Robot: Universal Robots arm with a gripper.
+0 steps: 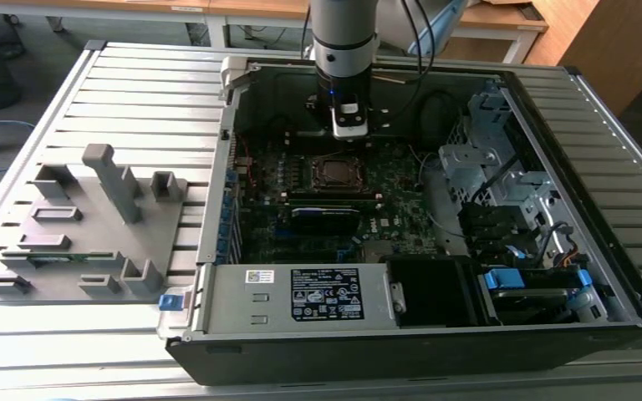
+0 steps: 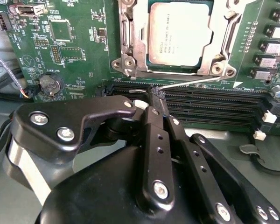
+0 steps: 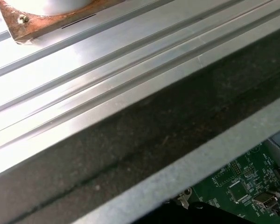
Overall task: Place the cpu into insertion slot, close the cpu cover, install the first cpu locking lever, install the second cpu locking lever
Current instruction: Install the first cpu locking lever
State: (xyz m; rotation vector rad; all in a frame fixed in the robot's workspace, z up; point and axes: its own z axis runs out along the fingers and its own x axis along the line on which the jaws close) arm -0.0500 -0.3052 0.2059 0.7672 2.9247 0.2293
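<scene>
In the second wrist view the cpu (image 2: 179,32) lies flat in the insertion slot, its grey metal top showing through the window of the silver cpu cover (image 2: 135,46), which lies down over it. A thin silver wire locking lever (image 2: 200,81) runs along the socket's near edge. My gripper (image 2: 156,93) is shut on the lever's free end, both black fingers pressed together. In the exterior view the gripper (image 1: 347,129) hangs inside the open computer case just behind the insertion slot (image 1: 336,171).
Black memory slots (image 2: 214,105) lie right beside the fingertips, and a coin battery (image 2: 50,84) sits off to one side. The case holds a drive cage (image 1: 483,159) and a power supply (image 1: 298,292). A grey fixture (image 1: 87,225) stands on the slatted table at the exterior view's left.
</scene>
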